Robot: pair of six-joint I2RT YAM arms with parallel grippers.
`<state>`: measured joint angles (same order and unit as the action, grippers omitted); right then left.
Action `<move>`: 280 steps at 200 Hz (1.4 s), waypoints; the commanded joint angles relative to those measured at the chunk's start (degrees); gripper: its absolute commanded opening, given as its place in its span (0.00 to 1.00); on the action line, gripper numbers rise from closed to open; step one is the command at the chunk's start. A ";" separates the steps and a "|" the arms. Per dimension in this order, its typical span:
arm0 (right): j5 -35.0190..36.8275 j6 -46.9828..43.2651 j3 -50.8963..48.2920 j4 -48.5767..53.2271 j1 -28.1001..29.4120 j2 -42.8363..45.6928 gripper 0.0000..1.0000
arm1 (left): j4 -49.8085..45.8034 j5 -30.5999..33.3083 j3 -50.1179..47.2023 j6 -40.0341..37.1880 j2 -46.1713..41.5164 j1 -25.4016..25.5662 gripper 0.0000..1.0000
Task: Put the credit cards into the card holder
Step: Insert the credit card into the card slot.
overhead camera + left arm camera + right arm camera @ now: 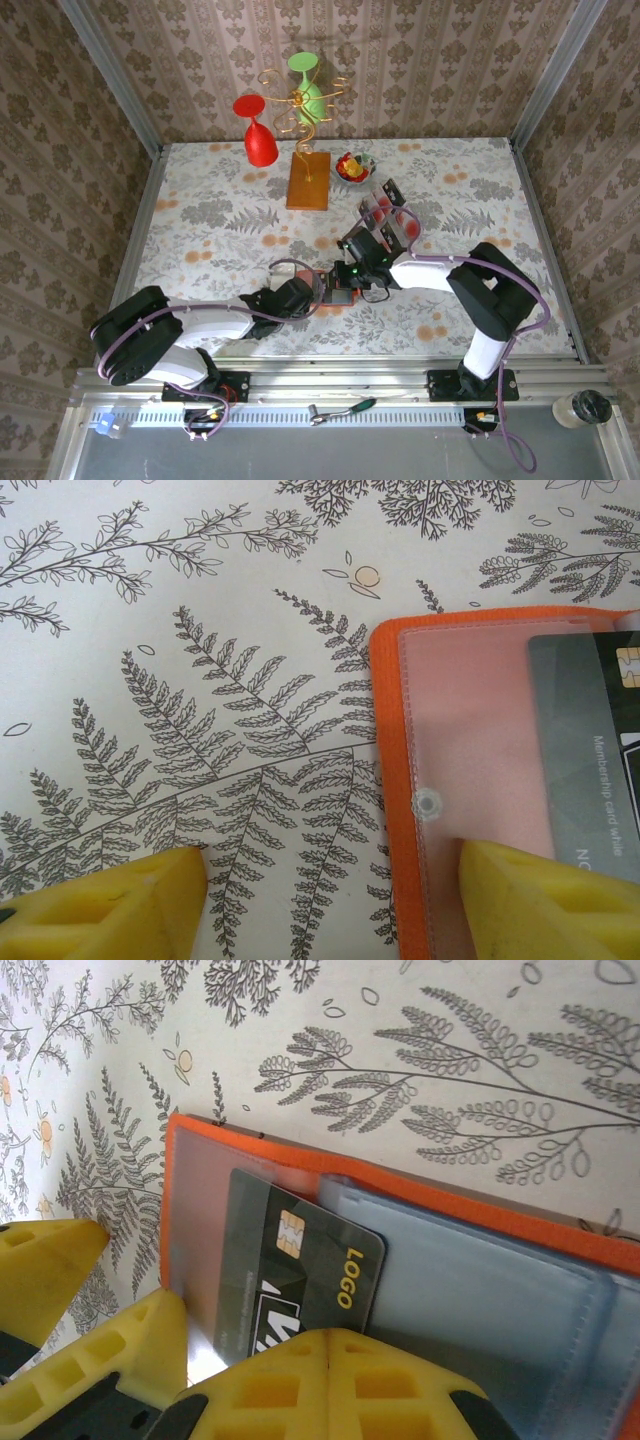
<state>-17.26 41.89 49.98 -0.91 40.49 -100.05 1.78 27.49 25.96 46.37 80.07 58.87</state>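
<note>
- Card holder (470, 740) lies open and flat on the fern tablecloth (200, 630), right under both claws and betw. them.
- Left claw (330, 865) is spread wide, gripping nothing.
- One yellow finger (540, 900) of it sits on the holder's clear pocket. The other is over bare cloth, just outside the orange edge.
- Right claw (330, 1360) is closed, tips nearly together w/ a tiny gap, over the near end of a dark card (290, 1260).
- Can't tell if that card is pinched or just lies under the tips.
- Dark card lies on the holder's inside, chip & "LOGO" end pointing away from the right claw.
- Rest of the credit cards (388, 215) sit in a loose bunch beyond the right claw, well apart from the holder.
</note>
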 commanded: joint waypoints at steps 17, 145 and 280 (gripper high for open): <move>-1.11 -0.37 2.04 1.72 1.14 -2.24 0.06 | -1.36 0.12 -1.09 0.65 -0.39 0.37 0.69; -1.12 -0.84 4.98 4.40 1.78 -4.07 0.06 | -3.18 -2.58 -4.18 -1.37 -7.71 -5.69 0.70; -1.11 -2.02 9.29 8.06 3.58 -4.62 0.05 | 0.68 -4.36 -5.01 -1.00 -3.17 -5.65 0.70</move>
<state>-18.33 41.65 58.35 3.18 43.77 -106.41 0.82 26.41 22.09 45.43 75.05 53.54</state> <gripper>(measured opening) 0.067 0.701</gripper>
